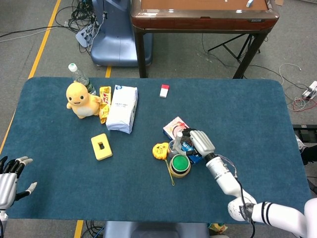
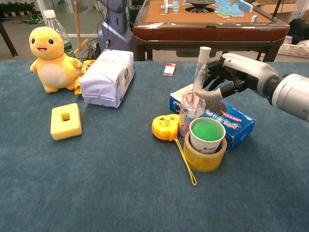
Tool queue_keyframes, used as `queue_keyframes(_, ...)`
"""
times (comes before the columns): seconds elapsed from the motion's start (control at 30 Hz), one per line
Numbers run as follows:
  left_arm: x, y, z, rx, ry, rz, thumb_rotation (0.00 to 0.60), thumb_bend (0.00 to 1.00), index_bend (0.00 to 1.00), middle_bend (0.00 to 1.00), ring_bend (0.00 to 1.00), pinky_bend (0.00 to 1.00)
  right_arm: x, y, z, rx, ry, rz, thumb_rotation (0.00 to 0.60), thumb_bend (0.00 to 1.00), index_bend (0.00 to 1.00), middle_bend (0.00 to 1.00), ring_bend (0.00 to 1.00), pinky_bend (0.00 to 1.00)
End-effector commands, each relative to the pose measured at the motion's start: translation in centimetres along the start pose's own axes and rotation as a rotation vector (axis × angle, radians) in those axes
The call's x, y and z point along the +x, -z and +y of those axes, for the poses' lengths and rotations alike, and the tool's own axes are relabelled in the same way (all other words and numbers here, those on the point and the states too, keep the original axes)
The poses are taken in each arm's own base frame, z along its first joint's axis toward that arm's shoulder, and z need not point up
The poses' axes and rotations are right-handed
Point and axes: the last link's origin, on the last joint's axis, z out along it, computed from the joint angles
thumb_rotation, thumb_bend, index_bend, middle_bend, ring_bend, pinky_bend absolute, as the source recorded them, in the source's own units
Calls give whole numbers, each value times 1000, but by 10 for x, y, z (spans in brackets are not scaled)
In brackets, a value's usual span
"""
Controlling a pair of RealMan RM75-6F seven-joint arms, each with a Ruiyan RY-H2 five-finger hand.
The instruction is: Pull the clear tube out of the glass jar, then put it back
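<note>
Clear glossy glass jar (image 2: 191, 112) w/ plastic tube (image 2: 200, 70); matt blue felt-like table cloth (image 2: 120, 183).

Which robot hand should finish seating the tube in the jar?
Right. The right robot hand already holds the tube, whose lower end is in the jar. The left robot hand is over the table's near left edge.

Blue-carpeted counter (image 1: 59, 178); grey floor (image 1: 29, 49) with yellow tape line (image 1: 43, 42), cable tangle (image 1: 81, 17), brown mahjong table (image 1: 203, 20) behind, potted plants (image 2: 14, 8) far left.
</note>
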Motion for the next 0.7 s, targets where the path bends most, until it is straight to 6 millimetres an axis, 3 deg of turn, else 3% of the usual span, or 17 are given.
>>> queue_keyframes(0.03, 0, 0, 0, -2, 0, -1, 600, 244, 247, 199, 160, 20, 0, 2, 2, -8, 4, -4, 600, 316, 518, 349, 259, 270)
queue_keyframes(0.3, 0, -1, 3, -8, 1, 2, 600, 244, 247, 200, 160, 21, 9, 16, -1, -2, 25, 28, 600, 235, 180, 102, 123, 231)
queue_keyframes(0.53, 0, -4, 3, -12, 0, 3, 600, 244, 247, 199, 160, 21, 42, 59, 13, -47, 149, 167, 600, 235, 154, 77, 110, 222)
queue_keyframes(0.7, -1, -6, 5, -22, 2, 1, 600, 244, 247, 199, 160, 21, 68, 109, 33, -175, 237, 240, 600, 235, 154, 118, 110, 222)
